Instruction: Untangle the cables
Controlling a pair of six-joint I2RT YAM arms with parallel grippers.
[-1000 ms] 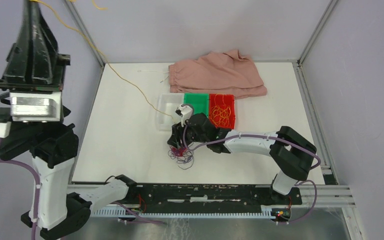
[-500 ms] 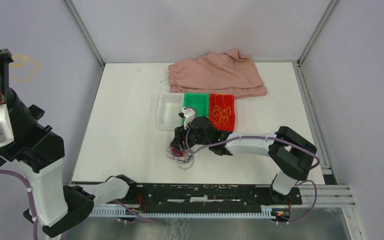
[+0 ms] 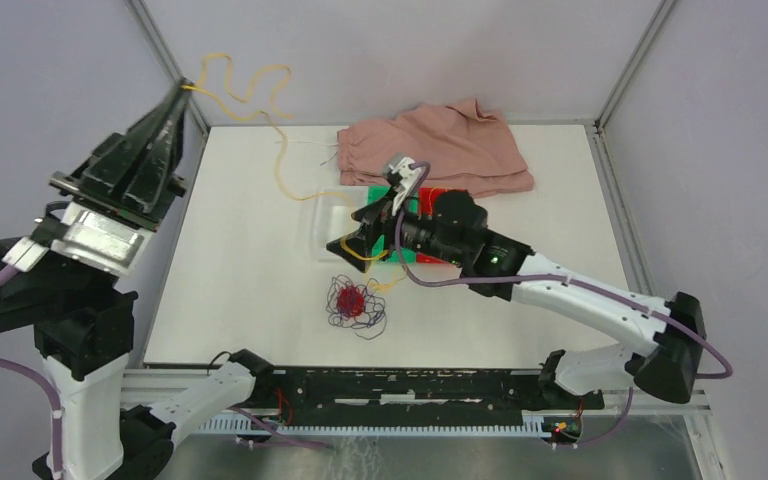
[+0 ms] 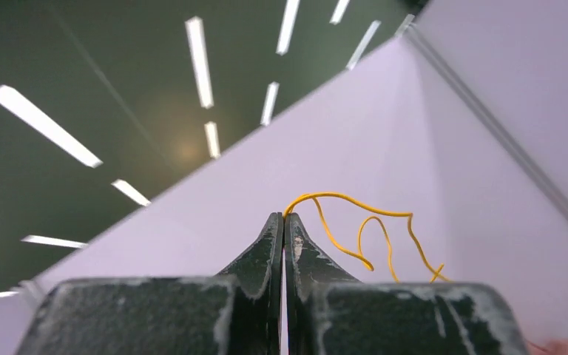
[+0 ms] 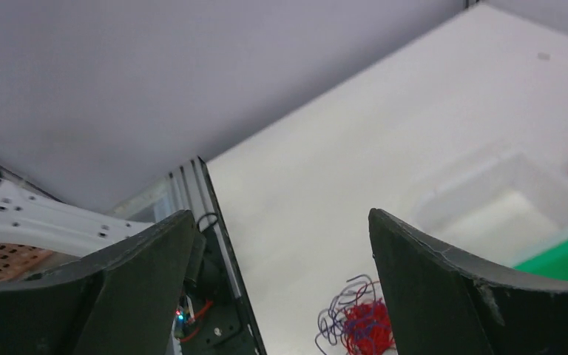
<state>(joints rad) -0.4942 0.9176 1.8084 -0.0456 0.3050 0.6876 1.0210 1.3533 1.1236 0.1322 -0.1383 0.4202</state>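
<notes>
From above: three cables, two grippers. The left gripper (image 3: 182,89) is up over the tabletop's (image 3: 240,280) far-left corner, pinching the yellow cable (image 3: 281,165), which hangs wavy and airborne. The red cable (image 3: 353,300) and purple cable (image 3: 368,326) make one knotted clump toward the middle of the near edge.

Left wrist: jaws closed tight, and the yellow cable (image 4: 355,201) loops out from the tips.

Right wrist: the right gripper (image 5: 279,214) is spread wide and empty, with the clump below it.

From above, smeared to a pale, soft streak: yellow cable (image 3: 282,168), with its lower run passing over the right gripper (image 3: 352,240). At the right wrist, chopped by the bottom edge: red and purple tangle (image 5: 359,329). Clipped by the right finger (image 5: 444,296) (and by the frame's side): clear tray (image 5: 488,200), green tray (image 5: 562,255).
</notes>
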